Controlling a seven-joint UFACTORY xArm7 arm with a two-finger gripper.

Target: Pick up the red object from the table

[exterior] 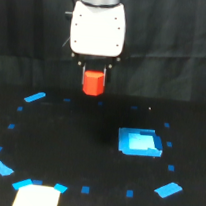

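Gripper: we see the gripper (95,70) hanging from its white head at top centre of the frame, its short fingers pinching the block at the block's upper end.
Block: the block (93,83) sits between those fingers, just below the white head, at centre frame in the upper half. It appears lifted clear of the table, though we cannot be sure from this one view.
Table, left: the table (88,140) is black; a blue tape strip (34,97) lies at left, more tape pieces sit at lower left, and a pale object (36,197) is cut off by the bottom edge.
Table, right: a blue patch (139,142) lies right of centre, well apart from the block, with another tape piece (168,189) at lower right.
Handling: we judge the block small, rigid and light, with a matte face that should not slip much. Its flat facets suit a pinch on two opposite sides.
Hold: we would keep the grip on the upper half, as it is now, squarely across parallel facets so it cannot twist.
Progress: we judge the pick largely done.
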